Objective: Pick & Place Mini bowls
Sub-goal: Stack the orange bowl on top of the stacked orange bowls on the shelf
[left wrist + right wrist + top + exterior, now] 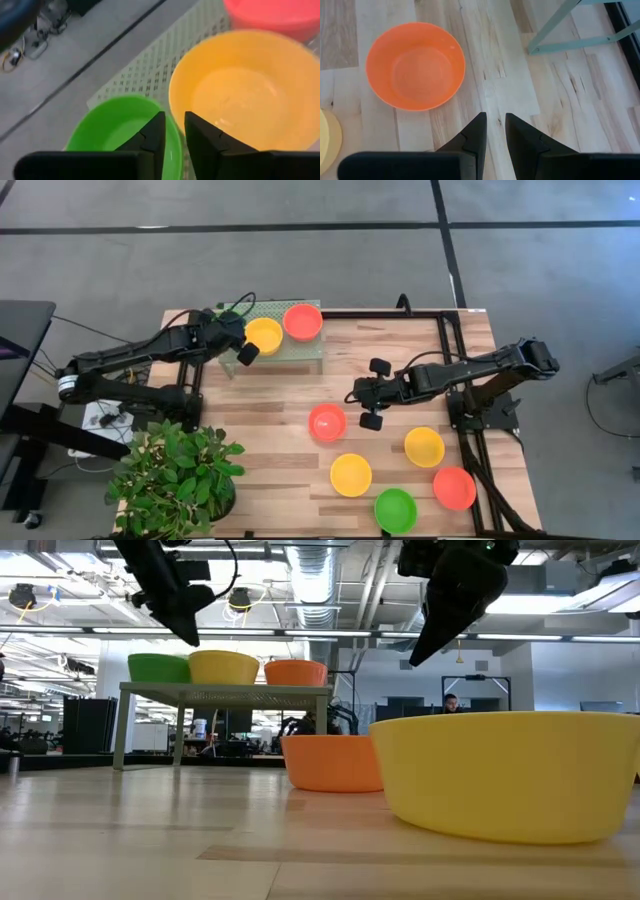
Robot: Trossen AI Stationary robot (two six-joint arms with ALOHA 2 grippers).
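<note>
Left gripper [172, 132] hangs over the pale green mesh rack [283, 342], fingers drawn to a narrow gap and holding nothing, its tips above the meeting rims of the green bowl [120, 127] and the yellow bowl [240, 90]; a red-orange bowl [302, 321] sits just beside the yellow one on the rack. Right gripper [492, 132] hovers above bare table [400, 490], also nearly closed and empty, with a red-orange bowl [415, 65] near its tips. Four more bowls [424, 446] lie on the table toward the front.
</note>
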